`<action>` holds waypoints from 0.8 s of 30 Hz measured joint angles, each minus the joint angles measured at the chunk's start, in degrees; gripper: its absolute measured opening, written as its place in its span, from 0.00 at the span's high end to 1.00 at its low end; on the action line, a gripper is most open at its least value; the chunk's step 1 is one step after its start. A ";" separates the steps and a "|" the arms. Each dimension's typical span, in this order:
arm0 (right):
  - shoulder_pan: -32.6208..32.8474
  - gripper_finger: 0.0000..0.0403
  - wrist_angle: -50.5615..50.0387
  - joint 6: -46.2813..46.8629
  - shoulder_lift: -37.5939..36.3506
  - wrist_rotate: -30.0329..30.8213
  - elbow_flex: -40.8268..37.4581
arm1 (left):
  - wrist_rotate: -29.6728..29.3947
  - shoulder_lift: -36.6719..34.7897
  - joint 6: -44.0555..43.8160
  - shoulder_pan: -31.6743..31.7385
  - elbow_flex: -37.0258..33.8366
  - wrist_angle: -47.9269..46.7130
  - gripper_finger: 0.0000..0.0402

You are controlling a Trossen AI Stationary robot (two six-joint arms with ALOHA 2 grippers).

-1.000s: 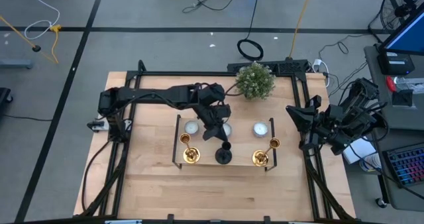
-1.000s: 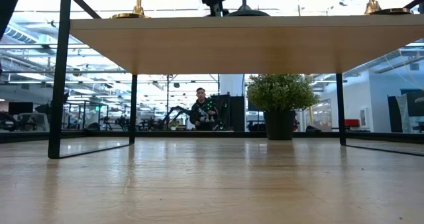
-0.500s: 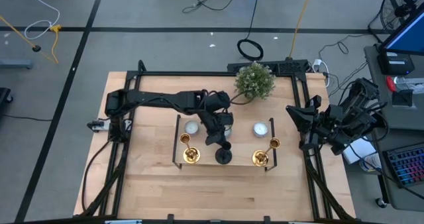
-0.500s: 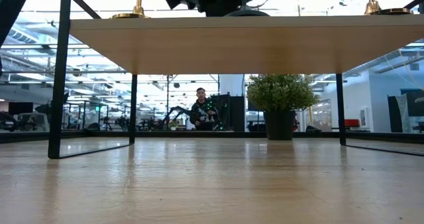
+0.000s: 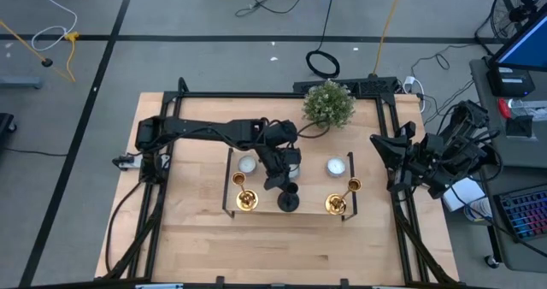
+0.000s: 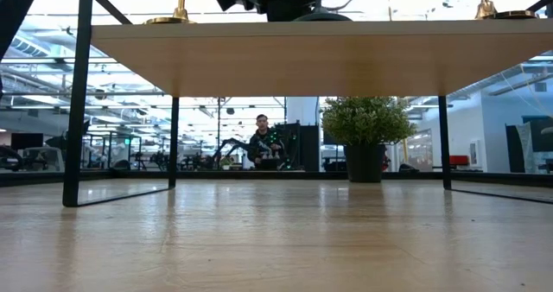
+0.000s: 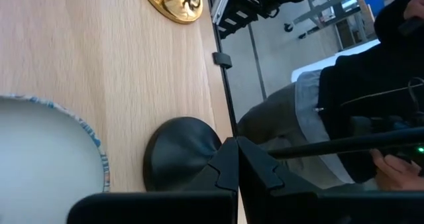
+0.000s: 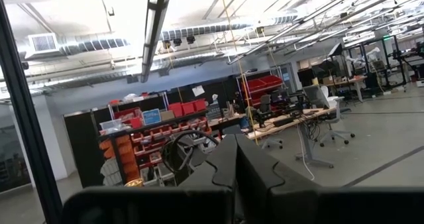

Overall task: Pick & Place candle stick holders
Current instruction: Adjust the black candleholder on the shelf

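Three candle stick holders stand along the front edge of the long wooden black-framed stand (image 5: 295, 210): a slim shiny gold candlestick with a round base (image 5: 244, 200) at its left end, a second gold candlestick of the same make (image 5: 337, 203) at its right end, and a shorter black round-based holder (image 5: 288, 202) at its middle. Small white round candles (image 5: 336, 166) lie toward the stand's rear edge. Left gripper (image 5: 285, 184): reaching in from behind at the black holder at the stand's middle, fingers pressed together in the left wrist view, tips at the holder's stem and dark base (image 7: 179, 151); whether anything is pinched between them cannot be told. Right gripper (image 5: 395, 176): parked well clear of the stand's right end, jaws closed on nothing. Hazards, as judged: closed tips pushing forward could tip the black holder over the stand's front edge; a sideways slip could knock a white candle or sweep toward either gold candlestick.
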 joint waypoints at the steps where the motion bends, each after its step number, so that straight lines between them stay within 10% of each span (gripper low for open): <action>1: 0.00 1.00 0.02 0.01 0.00 0.00 0.00 | -0.06 0.00 0.02 0.00 0.00 0.00 1.00; 24: 0.00 1.00 -0.83 0.41 0.00 0.00 0.00 | -3.13 -0.02 2.39 0.48 0.46 -4.84 1.00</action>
